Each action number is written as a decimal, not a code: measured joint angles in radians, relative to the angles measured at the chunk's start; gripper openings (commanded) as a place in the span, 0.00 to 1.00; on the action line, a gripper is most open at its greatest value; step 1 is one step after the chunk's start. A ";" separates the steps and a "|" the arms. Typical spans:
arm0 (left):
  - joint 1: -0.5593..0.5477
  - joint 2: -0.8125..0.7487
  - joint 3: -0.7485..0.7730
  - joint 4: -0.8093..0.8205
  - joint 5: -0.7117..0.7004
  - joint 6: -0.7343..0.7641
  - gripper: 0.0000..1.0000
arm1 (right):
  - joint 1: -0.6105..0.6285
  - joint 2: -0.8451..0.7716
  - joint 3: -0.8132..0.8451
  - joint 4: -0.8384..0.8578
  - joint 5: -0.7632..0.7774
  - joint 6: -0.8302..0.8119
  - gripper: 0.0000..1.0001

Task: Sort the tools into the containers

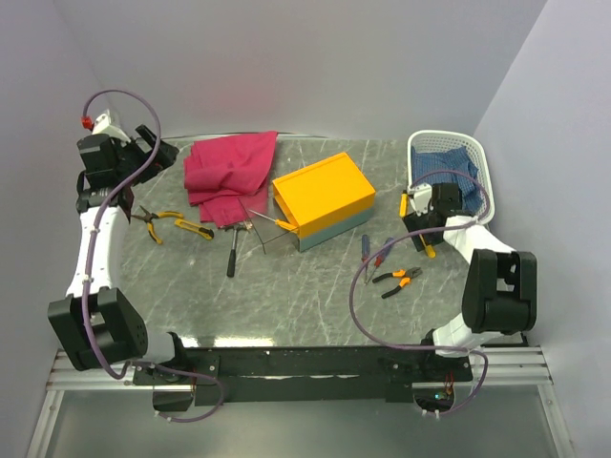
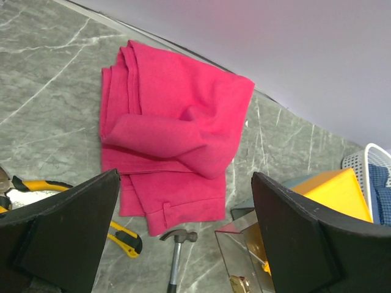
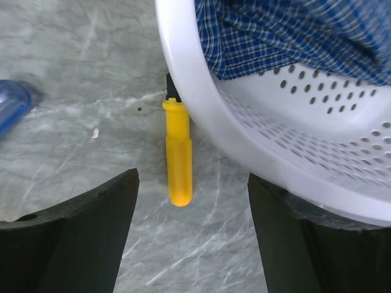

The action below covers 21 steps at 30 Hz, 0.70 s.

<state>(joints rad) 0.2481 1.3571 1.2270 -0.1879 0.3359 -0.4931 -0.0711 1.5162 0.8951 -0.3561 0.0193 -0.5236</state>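
**Bench** (image 1: 305,296): grey marbled top, carrying everything listed below.

**Toolbox** (image 1: 323,196): orange-yellow over a teal-grey base. It sits at an angle near the middle of the bench.

**Basket** (image 1: 417,153): white and perforated, at the far right corner. A blue checked cloth (image 1: 456,164) lies inside it.

**Pink cloth** (image 1: 229,172): crumpled on the bench, to the left of the toolbox.

**Yellow-black pliers** (image 1: 172,222): on the bench at the left, near the pink cloth's near edge and well apart from both containers.

**Hammer** (image 1: 234,246): steel head and black handle. It lies on the bench between those pliers and the toolbox, head toward the cloth.

**Blue screwdriver** (image 1: 364,247) and **red-handled screwdriver** (image 1: 381,255): side by side on the bench, near the toolbox's right end.

**Orange-black pliers** (image 1: 396,279): on the bench just beside the two screwdrivers, on the near side.

**Yellow screwdriver** (image 3: 177,152): lying on the bench outside the basket. Its shaft end is hidden under the basket's rim and its handle points away from the rim.

**Left tool** (image 2: 186,176): raised over the far left of the bench. The jaws are spread wide and hold nothing. The pink cloth shows below, between the fingers.

**Right tool** (image 3: 190,183): beside the basket, above the yellow screwdriver. The jaws stand apart, one finger on each side of the handle and clear of it. Nothing is held.
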 measured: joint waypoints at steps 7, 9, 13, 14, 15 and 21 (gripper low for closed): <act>0.000 0.023 0.000 -0.005 -0.012 0.023 0.95 | -0.027 0.048 -0.022 0.024 -0.020 -0.027 0.67; 0.000 0.029 0.000 -0.005 -0.014 0.030 0.94 | -0.032 0.061 -0.028 0.034 -0.031 -0.032 0.65; 0.000 0.041 0.000 -0.005 -0.020 0.038 0.94 | -0.043 0.085 -0.032 0.039 -0.049 -0.045 0.57; 0.000 0.043 0.000 -0.005 -0.020 0.040 0.94 | -0.046 0.087 -0.032 0.040 -0.054 -0.048 0.57; 0.000 0.046 0.000 -0.005 -0.020 0.040 0.94 | -0.049 0.088 -0.032 0.042 -0.059 -0.051 0.55; 0.000 0.050 0.000 -0.003 -0.020 0.043 0.94 | -0.056 0.092 -0.032 0.037 -0.089 -0.082 0.42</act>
<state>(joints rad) 0.2481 1.4075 1.2270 -0.1913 0.3157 -0.4503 -0.1272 1.6081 0.8635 -0.3191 -0.0692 -0.6060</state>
